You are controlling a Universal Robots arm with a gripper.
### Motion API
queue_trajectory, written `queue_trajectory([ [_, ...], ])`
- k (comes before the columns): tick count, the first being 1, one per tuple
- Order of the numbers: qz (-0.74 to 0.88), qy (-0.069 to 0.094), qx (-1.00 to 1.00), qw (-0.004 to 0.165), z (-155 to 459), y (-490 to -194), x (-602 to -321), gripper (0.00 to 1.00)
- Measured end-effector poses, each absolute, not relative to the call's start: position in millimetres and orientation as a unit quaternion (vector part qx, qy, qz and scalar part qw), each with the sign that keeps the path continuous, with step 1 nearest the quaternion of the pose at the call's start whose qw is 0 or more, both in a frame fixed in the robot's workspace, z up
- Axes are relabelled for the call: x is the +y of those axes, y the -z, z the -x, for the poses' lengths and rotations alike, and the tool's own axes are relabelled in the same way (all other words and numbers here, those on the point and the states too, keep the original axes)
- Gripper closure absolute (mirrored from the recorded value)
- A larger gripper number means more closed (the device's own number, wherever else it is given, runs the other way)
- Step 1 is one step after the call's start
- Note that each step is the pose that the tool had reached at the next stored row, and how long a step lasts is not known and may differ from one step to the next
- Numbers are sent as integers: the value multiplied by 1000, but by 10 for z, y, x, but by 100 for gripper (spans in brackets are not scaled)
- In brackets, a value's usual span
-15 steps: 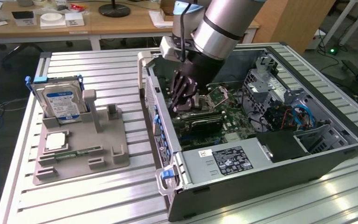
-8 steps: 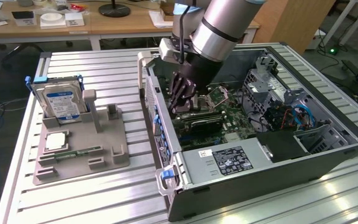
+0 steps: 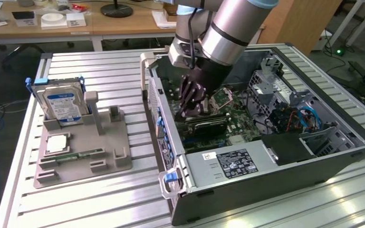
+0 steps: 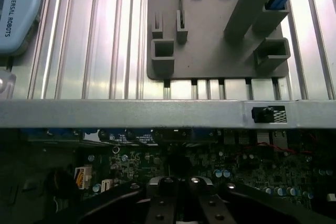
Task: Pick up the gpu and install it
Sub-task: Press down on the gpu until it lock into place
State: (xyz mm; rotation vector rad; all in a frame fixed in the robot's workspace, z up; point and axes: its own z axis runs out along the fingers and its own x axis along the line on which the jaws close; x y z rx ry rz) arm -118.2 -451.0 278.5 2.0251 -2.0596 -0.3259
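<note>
"UNIVERSAL ROBOTS" on blue arm cover [image 4: 16,11]

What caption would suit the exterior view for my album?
Robot gripper, shut, reaches into the open computer case above the gpu.

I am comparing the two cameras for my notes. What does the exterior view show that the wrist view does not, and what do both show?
Exterior view alone: the arm reaching into the open computer case, the gpu lying on the motherboard under the gripper, the power supply, and the hard drive standing in the gray tray. Wrist view alone: a close look along the case's metal wall. Both: the gray tray, the slatted table, and the motherboard.
</note>
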Motion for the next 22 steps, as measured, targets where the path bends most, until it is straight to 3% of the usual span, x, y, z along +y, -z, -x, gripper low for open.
queue_trajectory([
  [6, -701, 88, -701, 96, 1182, -2772, -4496, 89],
  [17, -713, 31, -700, 40, 1181, -2764, -4446, 89],
  [22, -713, 26, -699, 35, 1181, -2758, -4442, 89],
])
